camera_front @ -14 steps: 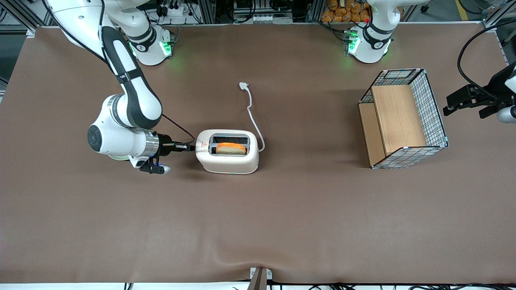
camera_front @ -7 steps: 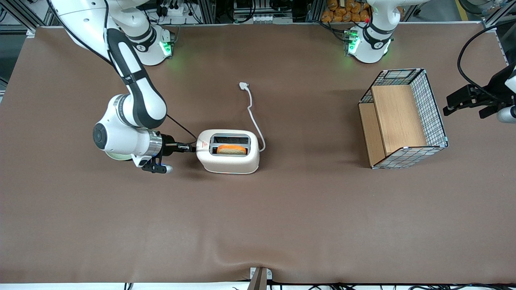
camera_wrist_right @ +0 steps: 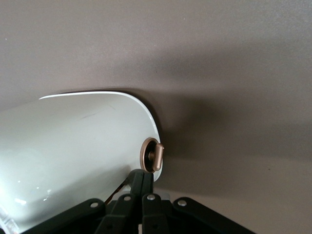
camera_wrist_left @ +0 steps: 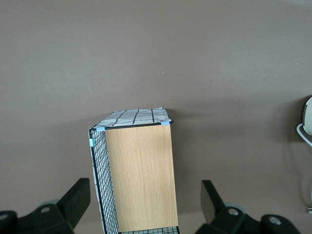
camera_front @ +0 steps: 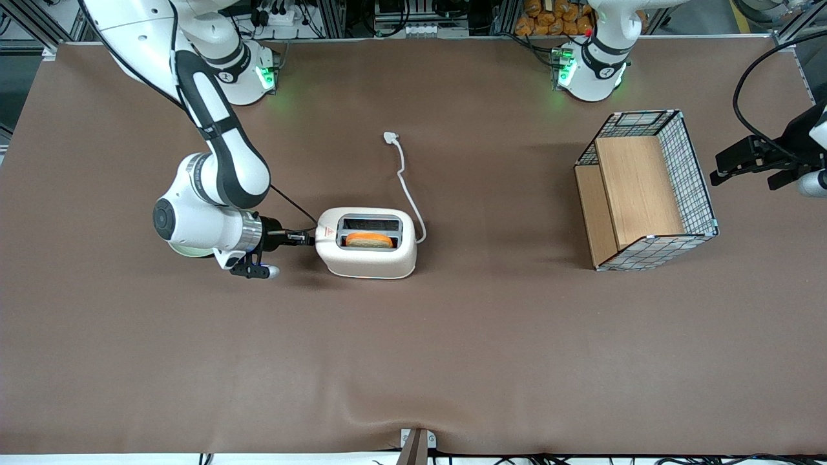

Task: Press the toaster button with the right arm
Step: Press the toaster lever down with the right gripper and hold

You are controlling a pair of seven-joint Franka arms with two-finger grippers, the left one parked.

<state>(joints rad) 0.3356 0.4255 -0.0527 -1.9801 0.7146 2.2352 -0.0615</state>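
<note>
Pincer (camera_front: 309,239) (fingers together) touching toaster button (camera_wrist_right: 155,156) at toaster (camera_front: 368,244) end.

Even overhead light, soft shadows beside the toaster (camera_front: 367,243); its white shell glares in the right wrist view.

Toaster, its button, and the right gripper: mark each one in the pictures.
toaster (camera_front: 368,261), front view, on its white side wall facing the camera.
toaster button (camera_wrist_right: 155,156), right wrist view, on the round tab's end.
gripper (camera_front: 309,239), front view, at the black fingertips, shut and against the toaster's narrow end.
</note>
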